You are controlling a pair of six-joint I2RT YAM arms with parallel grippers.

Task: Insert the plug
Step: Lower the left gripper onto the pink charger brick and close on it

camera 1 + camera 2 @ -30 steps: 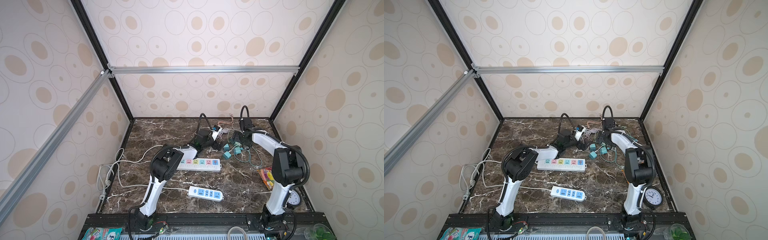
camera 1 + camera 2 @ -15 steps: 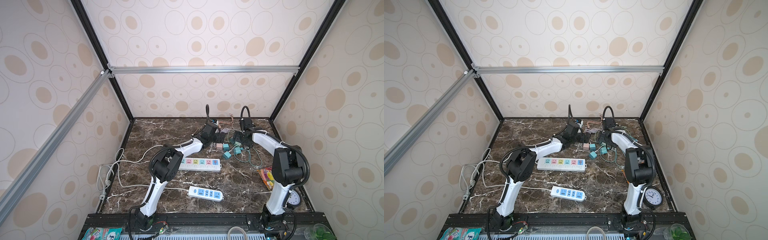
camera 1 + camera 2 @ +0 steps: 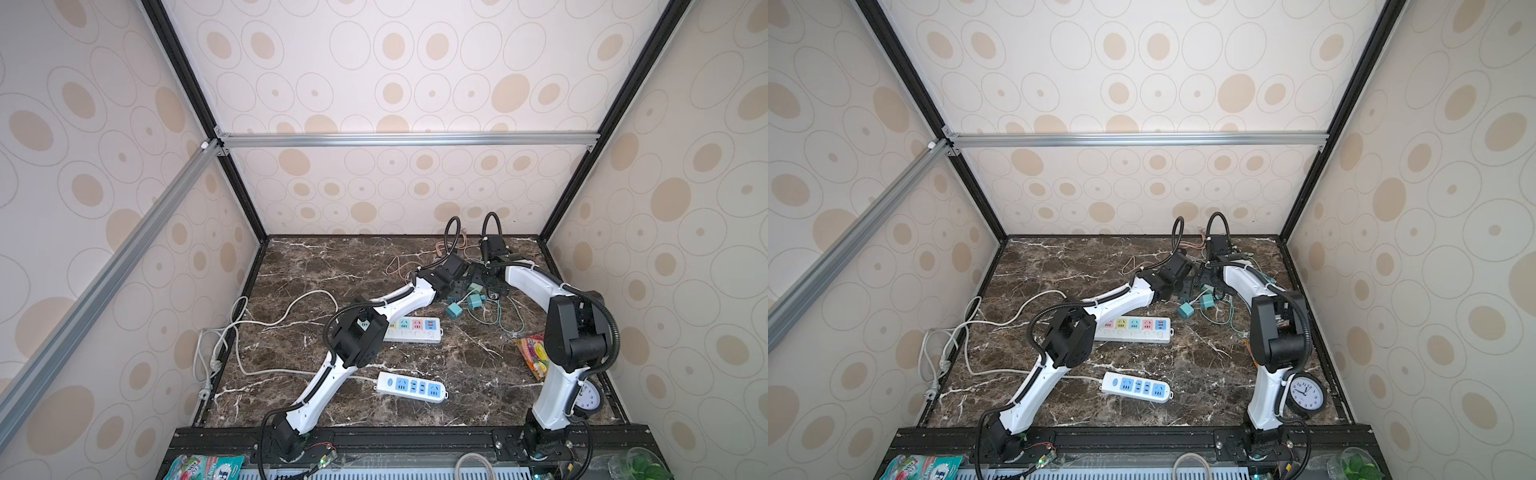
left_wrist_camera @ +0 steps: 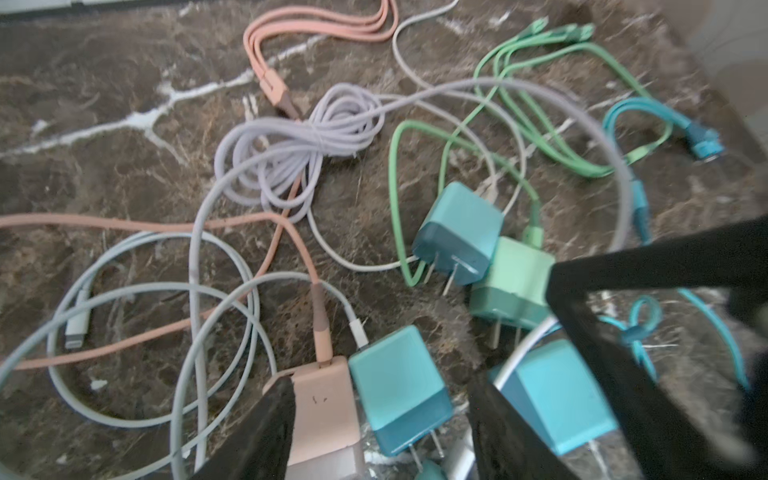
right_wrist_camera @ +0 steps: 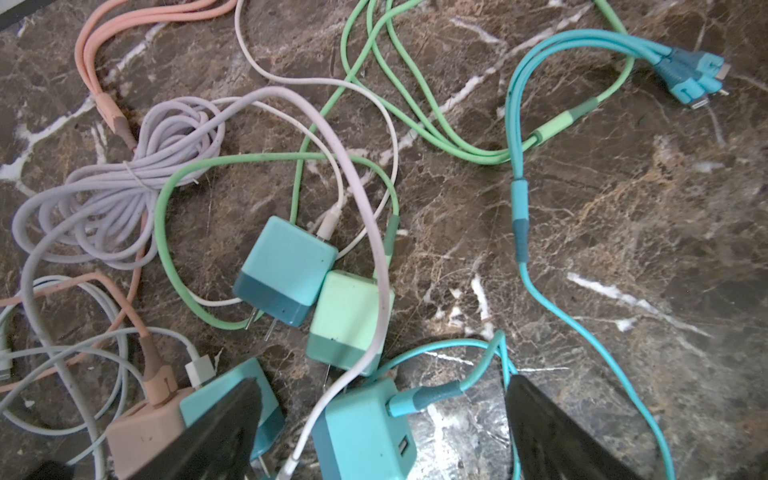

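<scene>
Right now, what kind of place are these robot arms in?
Probably a robot practice booth, not a real room: patterned panels on a metal frame, a marble-look table, and power strips and chargers laid out.

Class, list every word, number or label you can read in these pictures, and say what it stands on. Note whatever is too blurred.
"MINT": on the green packet at the front edge; its other print is too small.
"12": top of the clock dial; other numerals too small.
Pastel power strip: marks beneath the sockets, blurred.
Snack packet: print unreadable.
Chargers: no text seen.
</scene>
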